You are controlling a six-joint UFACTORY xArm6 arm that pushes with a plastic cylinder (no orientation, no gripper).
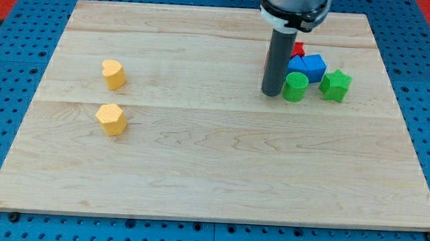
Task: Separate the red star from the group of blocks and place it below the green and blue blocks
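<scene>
A cluster of blocks sits at the board's upper right. The red star [298, 49] is at the cluster's top, mostly hidden behind the rod. Blue blocks [308, 66] lie just below it. A green cylinder [295, 87] and a green star [335, 85] sit at the cluster's bottom. My tip [272, 93] rests on the board just left of the green cylinder, close to it or touching it.
Two yellow blocks lie on the board's left: a heart-like one [113, 74] and a hexagonal one [112, 119] below it. The wooden board [212, 172] lies on a blue pegboard surface.
</scene>
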